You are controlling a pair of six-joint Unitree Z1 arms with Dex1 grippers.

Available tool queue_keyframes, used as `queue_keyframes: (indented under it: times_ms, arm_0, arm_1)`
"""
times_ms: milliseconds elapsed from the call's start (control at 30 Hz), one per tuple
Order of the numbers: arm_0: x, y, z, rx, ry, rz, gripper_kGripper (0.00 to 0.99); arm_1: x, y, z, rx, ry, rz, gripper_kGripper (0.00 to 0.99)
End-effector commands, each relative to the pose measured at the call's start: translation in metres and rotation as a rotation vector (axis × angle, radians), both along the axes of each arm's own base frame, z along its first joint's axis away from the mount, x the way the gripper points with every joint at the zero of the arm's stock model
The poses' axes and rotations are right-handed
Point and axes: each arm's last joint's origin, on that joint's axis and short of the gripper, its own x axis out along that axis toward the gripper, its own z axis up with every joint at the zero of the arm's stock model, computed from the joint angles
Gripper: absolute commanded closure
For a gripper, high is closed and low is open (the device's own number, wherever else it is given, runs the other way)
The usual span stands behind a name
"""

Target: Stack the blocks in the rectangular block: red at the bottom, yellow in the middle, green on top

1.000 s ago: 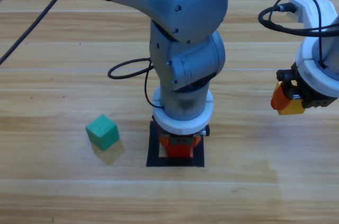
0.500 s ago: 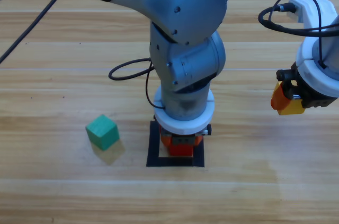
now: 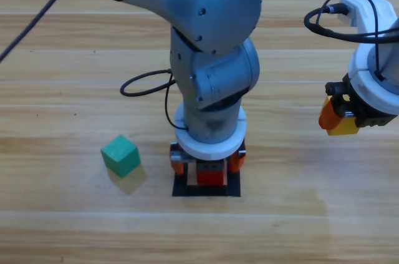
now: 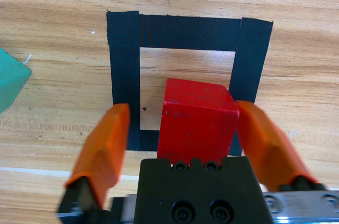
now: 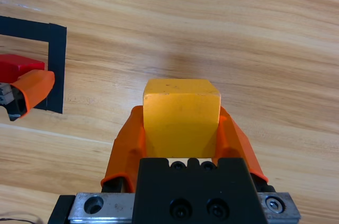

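The red cube (image 3: 211,176) rests inside the black tape square (image 3: 206,192). My left gripper (image 3: 207,164) stands straight over it, open, one orange jaw on each side. In the left wrist view the red cube (image 4: 198,118) sits toward the near side of the tape square (image 4: 188,32). There the left gripper (image 4: 181,109) shows a gap between the left jaw and the cube. The green cube (image 3: 120,155) lies on the wood left of the square. My right gripper (image 3: 340,123) hovers at the right, shut on the yellow cube (image 5: 181,110).
The left arm's bulky grey body (image 3: 212,58) hangs over the middle of the table and hides the far half of the square. A black cable (image 3: 146,83) loops beside it. The green cube's corner (image 4: 10,78) shows left of the tape.
The left gripper's jaws have spread apart and let go of the red cube, which stays in the square. The left arm has shifted slightly left. The right arm has not moved.
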Motion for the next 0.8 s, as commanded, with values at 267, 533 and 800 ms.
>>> queue_keyframes:
  times_ms: [267,533,800]
  arm_0:
    - [-0.014,0.013,0.072,-0.106,-0.129,0.013,0.000]
    - [-0.061,0.108,0.189,-0.203,-0.390,0.089,0.001]
    - [-0.118,0.233,0.255,-0.148,-0.679,-0.079,0.022]
  arm_1:
    - [-0.011,-0.007,0.017,0.033,-0.051,0.001,0.972]
    - [-0.013,0.020,0.026,0.009,0.000,-0.069,0.972]
    - [-0.012,0.083,0.021,0.027,0.081,-0.120,0.972]
